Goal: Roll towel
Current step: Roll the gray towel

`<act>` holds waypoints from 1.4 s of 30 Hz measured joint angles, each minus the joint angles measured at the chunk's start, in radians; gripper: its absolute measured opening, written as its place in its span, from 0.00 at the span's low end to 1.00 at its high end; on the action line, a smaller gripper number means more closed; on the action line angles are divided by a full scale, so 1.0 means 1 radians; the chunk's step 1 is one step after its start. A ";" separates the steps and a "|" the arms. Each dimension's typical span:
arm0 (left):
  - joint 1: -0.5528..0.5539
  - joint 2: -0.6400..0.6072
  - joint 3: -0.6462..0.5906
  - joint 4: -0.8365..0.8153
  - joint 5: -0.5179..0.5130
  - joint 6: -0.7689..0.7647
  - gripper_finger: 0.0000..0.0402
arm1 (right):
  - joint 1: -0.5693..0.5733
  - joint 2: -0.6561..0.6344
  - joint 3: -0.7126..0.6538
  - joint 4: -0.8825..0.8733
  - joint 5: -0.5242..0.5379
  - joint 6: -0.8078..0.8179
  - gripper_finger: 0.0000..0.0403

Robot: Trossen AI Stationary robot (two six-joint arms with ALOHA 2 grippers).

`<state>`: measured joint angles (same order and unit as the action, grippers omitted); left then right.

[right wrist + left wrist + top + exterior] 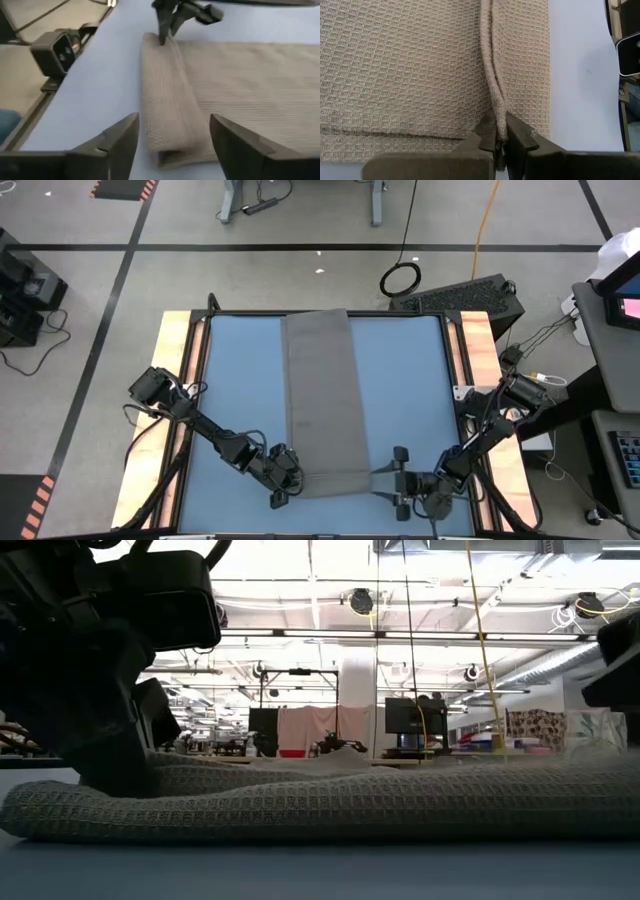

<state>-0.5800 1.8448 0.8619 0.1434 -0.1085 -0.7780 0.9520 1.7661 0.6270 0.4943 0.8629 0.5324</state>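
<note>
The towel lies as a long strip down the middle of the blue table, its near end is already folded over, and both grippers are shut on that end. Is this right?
Not quite. Only the left gripper is shut on the towel, pinching its folded edge, as the left wrist view shows. The right gripper is open, its fingers spread on either side of the folded end without touching it, as the right wrist view shows. The rest is right.

The towel lies on the table as a long strip running from 12 o'clock to 6 o'clock, its 6 o'clock end folded over. The left gripper pinches that fold at 7 o'clock; the right gripper sits just beside it at 5 o'clock, fingers spread.
</note>
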 joint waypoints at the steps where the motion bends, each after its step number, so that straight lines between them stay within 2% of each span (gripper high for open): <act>1: 0.000 0.000 0.000 0.001 0.000 0.000 0.04 | 0.008 0.004 0.000 0.002 0.019 0.001 0.60; 5: 0.000 0.001 0.000 0.004 0.000 0.000 0.04 | 0.029 0.021 0.000 0.124 0.047 -0.098 0.67; 8: 0.000 0.001 0.000 0.005 0.000 0.000 0.04 | 0.021 0.058 0.000 0.220 0.003 -0.155 0.68; 19: 0.000 0.001 0.000 0.005 0.000 0.006 0.04 | -0.043 0.230 0.000 0.362 -0.049 -0.075 0.69; 28: 0.000 0.001 0.000 0.006 -0.017 0.001 0.05 | -0.077 0.265 0.001 0.339 -0.093 0.077 0.69; 31: 0.001 0.001 0.000 0.009 -0.027 0.000 0.12 | -0.081 0.264 0.002 0.327 -0.097 0.110 0.66; 34: 0.001 0.000 0.000 0.012 -0.034 0.000 0.23 | -0.081 0.264 0.002 0.322 -0.096 0.109 0.61; 39: 0.002 -0.039 0.000 -0.060 -0.043 -0.001 0.41 | -0.081 0.263 0.002 0.303 -0.095 0.120 0.48; 42: -0.001 -0.096 0.000 -0.121 -0.045 -0.002 0.48 | -0.081 0.262 0.002 0.277 -0.094 0.137 0.41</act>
<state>-0.5813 1.7484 0.8619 0.0219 -0.1535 -0.7804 0.8711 2.0285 0.6289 0.7716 0.7692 0.6689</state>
